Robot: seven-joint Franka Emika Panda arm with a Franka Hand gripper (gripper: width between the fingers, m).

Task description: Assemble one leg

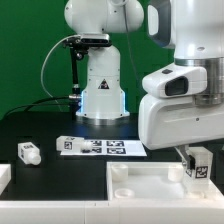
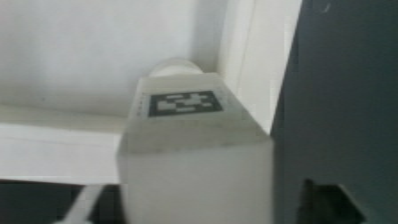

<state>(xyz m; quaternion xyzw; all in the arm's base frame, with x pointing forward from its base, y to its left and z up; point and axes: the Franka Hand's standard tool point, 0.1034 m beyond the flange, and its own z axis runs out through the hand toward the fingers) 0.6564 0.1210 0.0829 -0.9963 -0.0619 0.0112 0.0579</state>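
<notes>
Assembly was judged begun but unfinished: a small white plastic rectangular leg (image 1: pixel 198 167), tagged in black and white, was between the closing fingers of the arm's two-finger gripper (image 1: pixel 197 160), at a corner of the large white square tray-like piece (image 1: pixel 140 182); whether it was seated could not be told. A second leg (image 1: pixel 28 152) was seen lying well apart on the black table (image 1: pixel 50 125), left of the marker board (image 1: pixel 100 147). Nothing was seen in the way.

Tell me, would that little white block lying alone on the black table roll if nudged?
The loose leg looks flat-sided and lies on its side, so it would probably slide, not roll. It seems hard plastic, likely stiff. Being small, it is probably light and easily knocked askew.
</notes>
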